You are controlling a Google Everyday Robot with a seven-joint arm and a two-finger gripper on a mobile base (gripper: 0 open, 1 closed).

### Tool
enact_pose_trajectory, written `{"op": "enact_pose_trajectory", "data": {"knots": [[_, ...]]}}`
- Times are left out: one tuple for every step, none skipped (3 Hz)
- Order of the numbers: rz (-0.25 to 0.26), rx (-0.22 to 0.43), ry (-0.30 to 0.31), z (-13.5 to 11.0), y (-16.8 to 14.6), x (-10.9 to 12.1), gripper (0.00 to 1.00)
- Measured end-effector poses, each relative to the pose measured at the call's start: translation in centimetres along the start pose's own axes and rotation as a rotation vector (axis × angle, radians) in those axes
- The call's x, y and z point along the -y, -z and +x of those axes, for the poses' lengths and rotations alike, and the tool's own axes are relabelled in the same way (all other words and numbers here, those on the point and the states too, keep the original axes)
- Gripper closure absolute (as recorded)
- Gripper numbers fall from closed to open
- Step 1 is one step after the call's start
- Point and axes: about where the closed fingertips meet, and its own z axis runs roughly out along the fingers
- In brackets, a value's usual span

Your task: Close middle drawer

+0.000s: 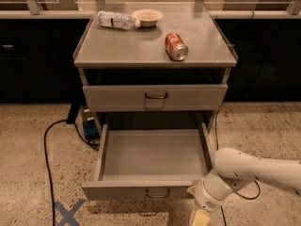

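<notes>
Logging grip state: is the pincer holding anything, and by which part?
It is holding nothing. The pincer is at the front right corner of the open middle drawer, right of its handle, and it is open.

- The middle drawer (153,157) was matt grey metal, smooth inside, its handle dark wire.
- The desk (136,48) had a dull grey, smooth top.
- The can (176,46) was glossy red metal; the bottle (116,20) clear plastic.
- The hand (195,202), at the drawer's front right corner, wore smooth white plastic.
</notes>
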Motion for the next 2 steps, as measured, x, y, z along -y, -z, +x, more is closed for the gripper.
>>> {"op": "enact_pose_trajectory", "data": {"knots": [[-0.027, 0.042, -0.033, 1.1, -0.9, 0.5, 0.00], [-0.091, 0.090, -0.035, 0.9, -2.7, 1.4, 0.00]]}}
